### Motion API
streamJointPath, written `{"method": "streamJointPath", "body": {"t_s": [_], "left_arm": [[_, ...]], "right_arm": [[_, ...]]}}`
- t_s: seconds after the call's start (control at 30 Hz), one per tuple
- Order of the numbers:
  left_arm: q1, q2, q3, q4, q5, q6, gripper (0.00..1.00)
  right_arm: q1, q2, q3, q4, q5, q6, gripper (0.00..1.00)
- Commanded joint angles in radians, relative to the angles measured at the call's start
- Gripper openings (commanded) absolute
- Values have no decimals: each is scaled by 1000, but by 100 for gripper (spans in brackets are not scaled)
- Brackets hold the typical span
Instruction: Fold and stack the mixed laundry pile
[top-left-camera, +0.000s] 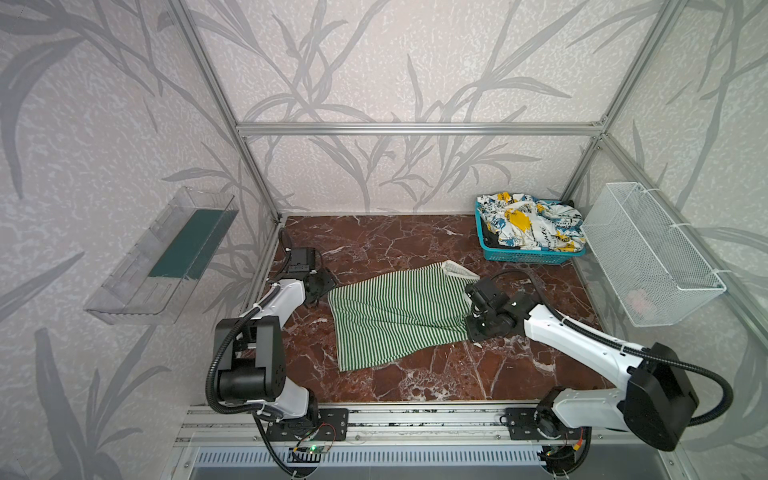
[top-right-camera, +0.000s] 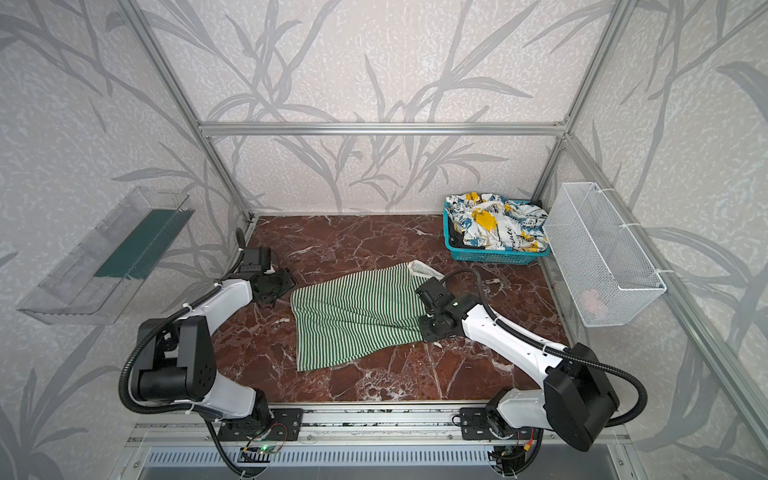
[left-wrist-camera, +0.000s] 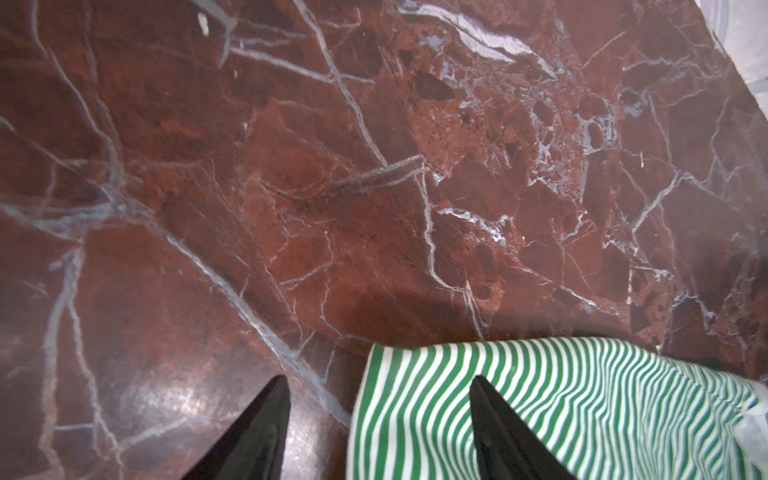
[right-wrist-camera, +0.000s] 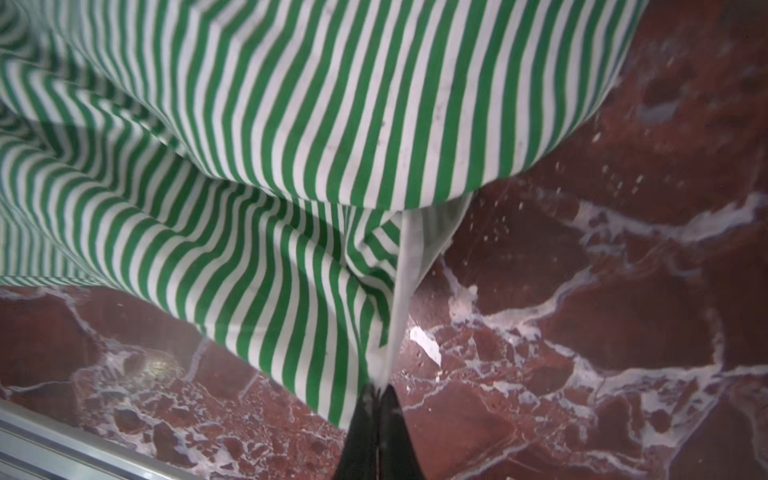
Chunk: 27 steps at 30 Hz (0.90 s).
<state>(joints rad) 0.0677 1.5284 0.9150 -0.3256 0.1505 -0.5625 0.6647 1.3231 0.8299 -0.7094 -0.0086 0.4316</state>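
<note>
Left gripper hovers with its fingers spread over the left corner of the green-and-white striped garment, which lies flattened mid-table on the marble tabletop. Right gripper is pressed together, pinching the garment's right hem. At far right, the printed garment fills the teal basket.

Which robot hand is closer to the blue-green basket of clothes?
Right. The right gripper, shut on the striped cloth, is in front of the teal basket; the left gripper hangs open at the cloth's opposite end, farther away.
</note>
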Motion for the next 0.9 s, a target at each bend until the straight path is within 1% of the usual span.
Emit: {"method": "streamJointPath", "body": {"t_s": [0.0,0.03,0.07,0.13,0.2,0.3,0.43,0.5,0.57,0.7,0.87], "left_arm": [[4,-57,-1,-64,13,27,75],[3,-80,0,-95,7,32,76],[-1,-105,1,-121,4,36,76],[-32,-179,-18,-174,-5,35,75],[-105,-261,-51,-226,-47,25,74],[-249,-388,-130,-286,-142,-28,73],[-349,-535,-275,-330,-166,-153,66],[-371,-588,-339,-321,-160,-189,62],[-377,-609,-387,-303,-146,-204,59],[-381,-553,-406,-267,-123,-199,58],[-379,-409,-386,-187,-115,-184,56]], "right_arm": [[0,-4,-48,38,-34,58,12],[-1,-4,-56,44,-21,61,19],[0,-4,-57,42,-8,61,24],[0,-5,-54,30,25,58,32],[-2,-12,-54,31,49,56,41],[-1,-5,-55,50,59,52,48],[-3,34,-42,62,46,47,50],[-3,50,-46,86,35,47,50],[-3,66,-53,118,18,50,49],[-4,108,-55,151,-2,59,43],[-3,141,-54,190,-20,77,35]]}}
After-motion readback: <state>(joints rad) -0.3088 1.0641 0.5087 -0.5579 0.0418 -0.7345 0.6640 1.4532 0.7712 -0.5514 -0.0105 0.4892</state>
